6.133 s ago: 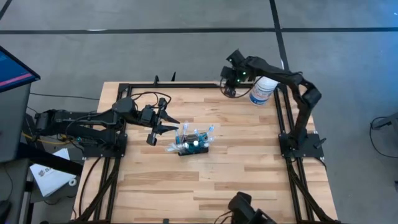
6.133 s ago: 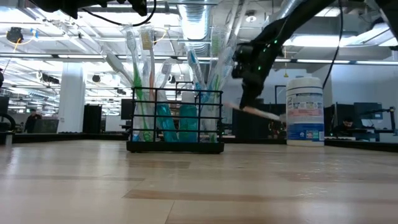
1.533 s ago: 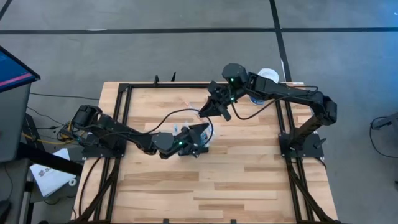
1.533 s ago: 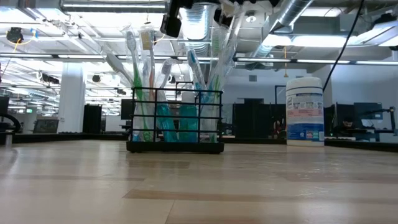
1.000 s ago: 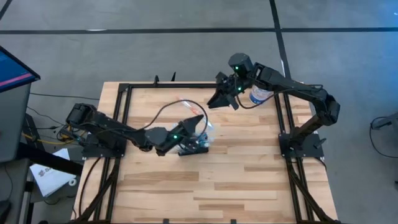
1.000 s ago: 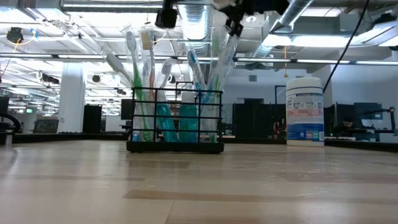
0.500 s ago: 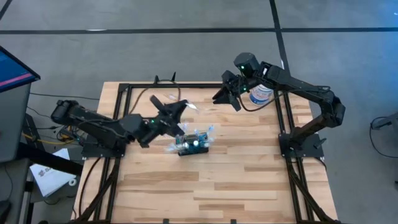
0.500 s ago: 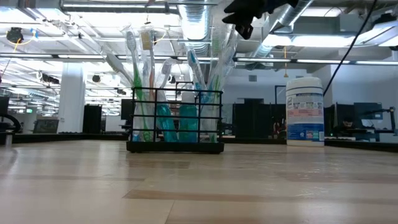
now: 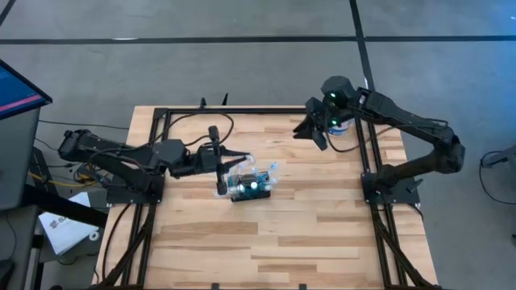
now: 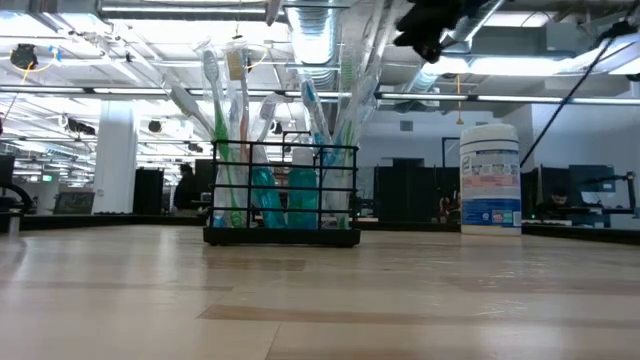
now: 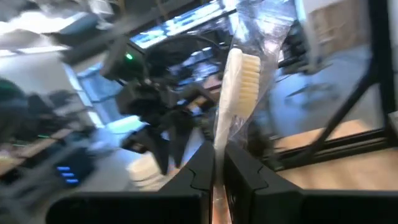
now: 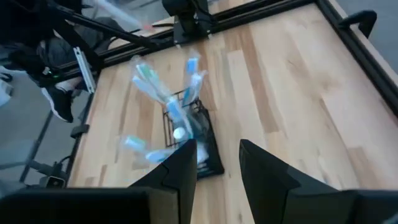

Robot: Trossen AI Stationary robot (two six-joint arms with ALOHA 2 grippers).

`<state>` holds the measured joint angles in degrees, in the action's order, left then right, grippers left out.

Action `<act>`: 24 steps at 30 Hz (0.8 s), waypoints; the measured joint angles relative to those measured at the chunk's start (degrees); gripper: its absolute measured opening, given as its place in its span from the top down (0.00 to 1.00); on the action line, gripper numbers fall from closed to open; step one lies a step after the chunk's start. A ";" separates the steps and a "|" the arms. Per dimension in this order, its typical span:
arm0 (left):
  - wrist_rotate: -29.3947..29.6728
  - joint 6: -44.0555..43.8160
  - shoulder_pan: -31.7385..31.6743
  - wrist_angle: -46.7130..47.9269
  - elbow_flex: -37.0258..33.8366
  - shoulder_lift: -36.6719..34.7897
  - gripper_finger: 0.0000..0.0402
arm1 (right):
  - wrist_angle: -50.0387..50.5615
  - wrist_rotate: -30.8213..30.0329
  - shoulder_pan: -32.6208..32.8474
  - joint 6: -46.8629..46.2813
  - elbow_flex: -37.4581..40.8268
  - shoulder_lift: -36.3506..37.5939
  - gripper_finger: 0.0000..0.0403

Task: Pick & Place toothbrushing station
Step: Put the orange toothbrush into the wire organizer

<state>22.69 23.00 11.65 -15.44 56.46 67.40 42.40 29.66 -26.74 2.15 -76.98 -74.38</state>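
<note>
High view: the small black wire-mesh rectangular holder [image 9: 251,187] sits near the middle of the pale wooden slat table [image 9: 322,234], bristling with blue-and-white toothbrushes. At its nine o'clock, just beside it, the left gripper [image 9: 221,167] is pinched tight on a wrapped toothbrush with a pale handle [image 9: 240,160], whose head points toward three o'clock above the holder's rim. The right gripper [image 9: 310,135] hangs at about one o'clock from the holder, well apart from it, next to a white round canister with a blue label [image 9: 343,122] at the table's far right edge; its fingers stand partly spread with nothing between them. Low view: the holder [image 10: 282,195] stands upright on the table, brushes leaning out at several angles, with the canister [image 10: 490,192] upright at its three o'clock; part of a dark arm shows up high. Left wrist view: the two dark fingers [image 11: 200,168] close on the pale handle, and the cream bristled head [image 11: 239,81] rises in clear crinkled wrap. Right wrist view: the holder [image 12: 186,140] lies ahead of the parted dark fingers [image 12: 180,168], which hold nothing.
</note>
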 joint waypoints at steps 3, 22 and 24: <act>-5.74 -5.37 -0.70 -0.14 -1.04 0.25 0.98 | -2.03 -0.51 0.15 -1.29 4.79 5.16 0.73; -11.57 -17.70 -1.14 -36.67 -16.56 7.44 0.98 | -6.38 -6.91 0.20 -6.96 23.86 33.34 0.73; -11.55 -17.72 -1.15 -39.55 -16.56 9.79 0.98 | -6.03 -7.10 0.44 -7.34 25.05 34.47 0.73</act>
<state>11.14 5.28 10.50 -54.99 39.90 77.19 36.37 22.56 -26.29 -5.20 -51.93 -39.91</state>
